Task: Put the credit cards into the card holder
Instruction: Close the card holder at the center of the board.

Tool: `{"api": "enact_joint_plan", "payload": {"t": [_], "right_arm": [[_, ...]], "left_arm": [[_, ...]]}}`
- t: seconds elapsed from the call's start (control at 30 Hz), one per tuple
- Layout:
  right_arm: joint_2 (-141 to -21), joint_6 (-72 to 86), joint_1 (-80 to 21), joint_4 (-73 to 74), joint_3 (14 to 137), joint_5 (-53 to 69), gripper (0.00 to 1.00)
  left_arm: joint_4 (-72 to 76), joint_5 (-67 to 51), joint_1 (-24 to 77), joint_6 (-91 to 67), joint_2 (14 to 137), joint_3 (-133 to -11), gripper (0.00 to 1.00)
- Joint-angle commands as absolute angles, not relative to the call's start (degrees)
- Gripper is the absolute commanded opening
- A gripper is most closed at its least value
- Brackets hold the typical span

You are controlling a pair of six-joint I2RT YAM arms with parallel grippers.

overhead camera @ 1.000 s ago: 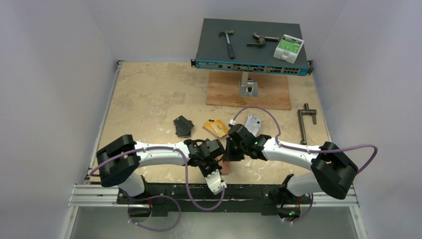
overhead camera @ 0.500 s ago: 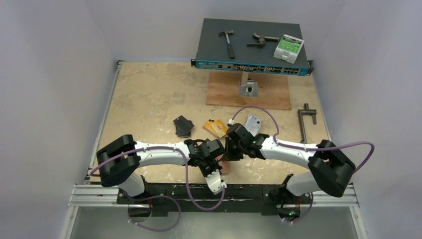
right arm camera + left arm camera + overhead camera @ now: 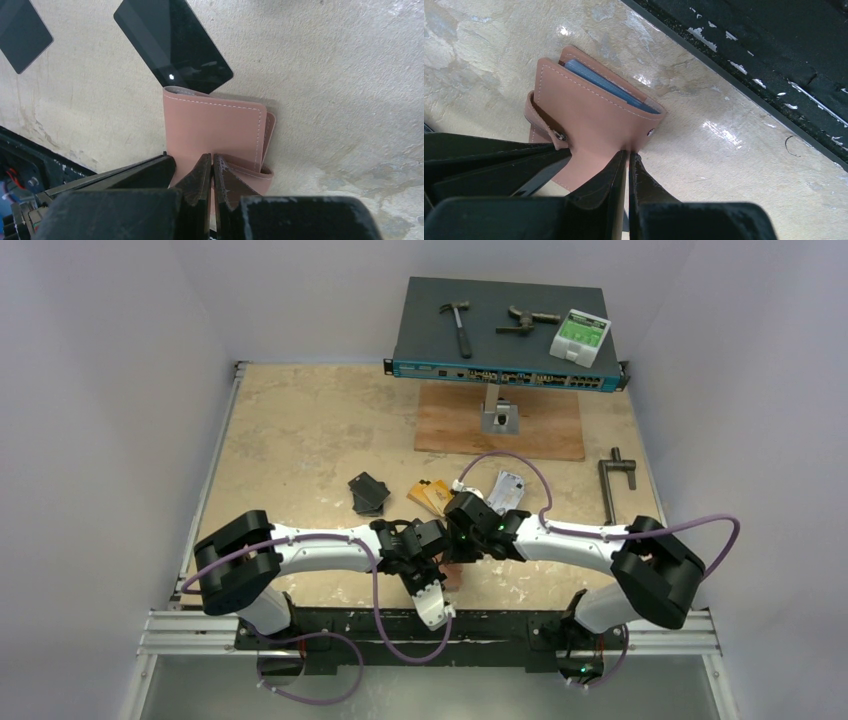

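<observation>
The salmon-pink leather-look folding card holder [image 3: 594,110] is at the worktop's [image 3: 300,430] near edge, with the left fingers [image 3: 604,195] and right fingers [image 3: 199,185] pinched shut on it. Black credit cards [image 3: 367,493], orange-gold cards [image 3: 433,497] and silver-grey cards [image 3: 510,488] lie loose; a bluish card may already be inside.

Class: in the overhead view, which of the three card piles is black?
The leftmost pile, the black cards; the orange-gold cards lie in the middle, the silver-grey cards on the right.
</observation>
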State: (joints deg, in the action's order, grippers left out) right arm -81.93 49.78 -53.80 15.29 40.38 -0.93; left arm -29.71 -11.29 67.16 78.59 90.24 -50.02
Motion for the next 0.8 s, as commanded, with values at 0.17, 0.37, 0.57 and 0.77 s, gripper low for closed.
{"api": "enact_joint_plan", "payload": {"t": [0.17,0.37,0.57,0.77], "right_arm": [[-80.16,51.86,-55.72,20.41,40.89,-7.26,0.0],[-78.92,49.78,-55.71,25.5,44.69,-9.98,0.0],[-77.61,49.15,-55.67,27.68,46.4,-10.56,0.08],[-76.3,47.81,-55.7,31.85,47.98,-11.95,0.22]], "left_arm": [[-29.92,-12.0,67.32,78.24,90.98,-50.1,0.04],[-30.32,-12.13,67.32,77.9,90.94,-50.49,0.04],[-30.65,-12.29,67.32,77.49,91.09,-50.61,0.03],[-30.89,-12.4,67.32,76.89,91.23,-50.92,0.03]]}}
